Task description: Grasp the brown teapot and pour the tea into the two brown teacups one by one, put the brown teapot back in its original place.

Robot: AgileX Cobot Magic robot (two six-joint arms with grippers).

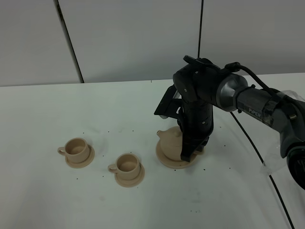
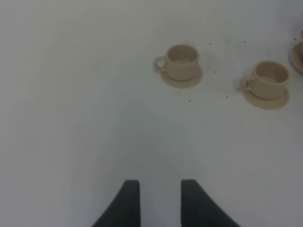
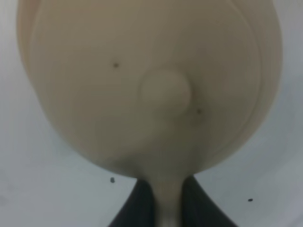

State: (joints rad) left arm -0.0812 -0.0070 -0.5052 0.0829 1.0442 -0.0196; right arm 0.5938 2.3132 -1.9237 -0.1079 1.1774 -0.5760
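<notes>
**Right end effector clamped on the teapot handle**

The right end effector (image 1: 189, 151) reaches down from above and is closed on the loop handle (image 3: 166, 208) of the brown teapot (image 1: 169, 140). Its two dark fingers press against either side of the handle. The teapot, lid on, stands on the wide saucer (image 1: 164, 161), right of the middle of the table (image 1: 43, 109), with its spout toward the cups. To its left, apart from each other, the inner teacup (image 1: 127, 163) and the outer teacup (image 1: 77, 148) sit upright, each on a small saucer, handles to the left. The left end effector (image 2: 160, 183) hovers over bare table with both cups ahead of it, fingers parted, holding nothing. Small dark specks (image 1: 108, 131) dot the table.
</notes>
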